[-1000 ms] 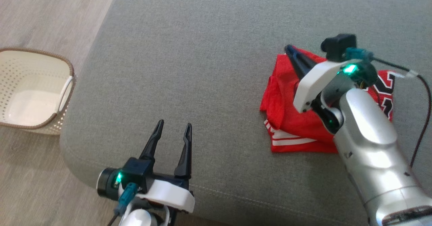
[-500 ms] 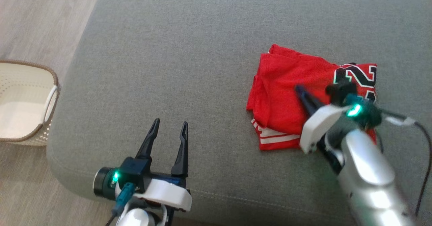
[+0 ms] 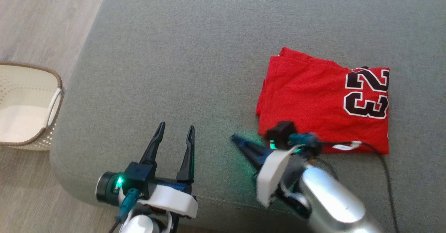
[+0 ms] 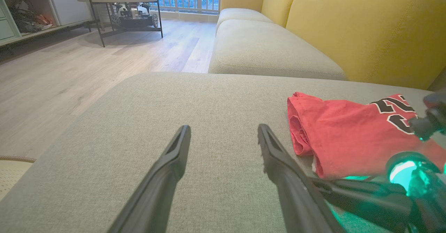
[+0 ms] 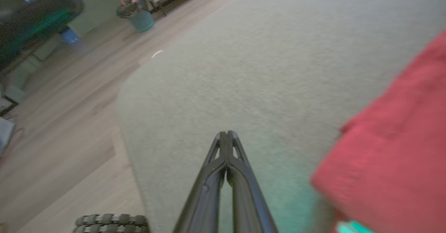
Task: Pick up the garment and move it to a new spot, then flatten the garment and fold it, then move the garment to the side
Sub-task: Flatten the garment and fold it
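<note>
The red shirt (image 3: 313, 100) lies folded, its 23 up, on the right of the grey cushion (image 3: 195, 52), still to be moved to the side. The right pincer (image 3: 235, 139), closed and empty, points beside it. The left pincer (image 3: 177, 125) waits wide, well apart.

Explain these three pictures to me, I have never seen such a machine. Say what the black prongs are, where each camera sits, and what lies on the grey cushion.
It is a wheeled robot with two arms; the prongs are gripper fingers. One picture looks down from its head; the other two look along each wrist's fingers. A folded red garment with a black number lies on the grey cushion. The left gripper stands open, holding nothing. The right gripper is shut, empty, pointing across the cushion beside the garment. A pale basket stands on the floor at the robot's left.
</note>
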